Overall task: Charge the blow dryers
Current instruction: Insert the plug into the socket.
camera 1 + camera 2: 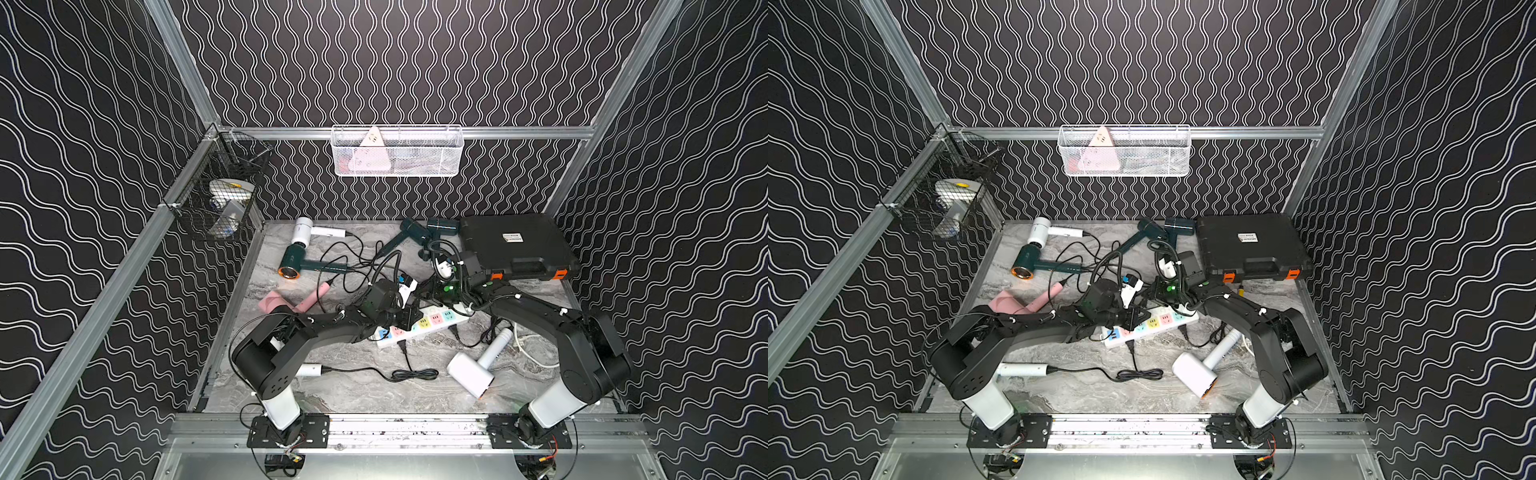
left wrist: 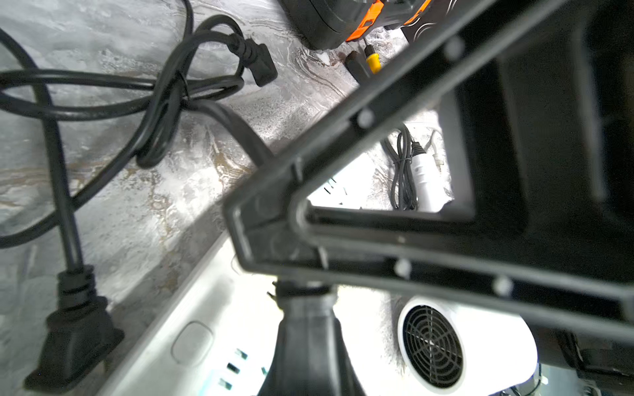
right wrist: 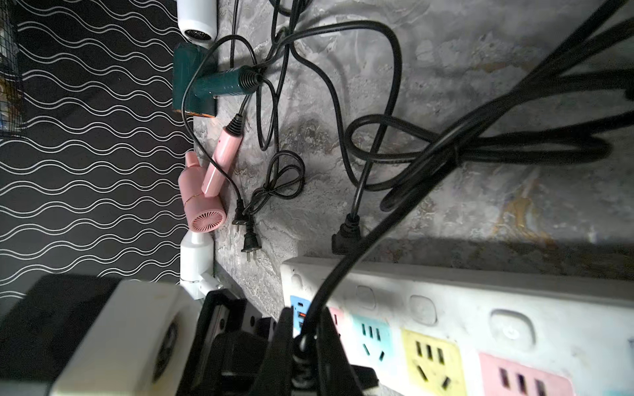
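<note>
Right tool [image 3: 305, 341]: fingers pinched tight on a black cord [image 3: 314, 305], low over the strip's sockets.
Left tool [image 2: 303, 296]: jaws together. Whether anything sits between them cannot be told. Its tip is right against the right tool's black finger frame.
Strip: a long white plastic power strip with coloured sockets [image 1: 434, 319] lies aslant in the middle of the grey marbled bench [image 1: 353, 395]. In both top views the two tools meet over it.
Loose plugs: two small black two-pin plugs [image 3: 248, 236] lie on the bench, apart from the strip and in no socket.
Near dryers: a white T-shaped blow dryer [image 1: 469, 374] lies toward the near right corner. The white handle [image 1: 309, 370] of another shows from under the left arm at the near left, with its cord trailing toward the strip.
Left-edge dryers: a pink blow dryer [image 1: 272, 302] lies by the left edge, partly under the left arm. Beyond it is a dark teal blow dryer with a copper ring [image 1: 293, 264], then a white blow dryer [image 1: 302, 232] toward the far left corner.
Far-edge dryers: a dark teal blow dryer [image 1: 409, 232] and a second dark teal blow dryer [image 1: 442, 226] lie side by side at the far edge, just beside the case.
Case: a black plastic case with orange latches [image 1: 515, 245] lies flat in the far right corner.
</note>
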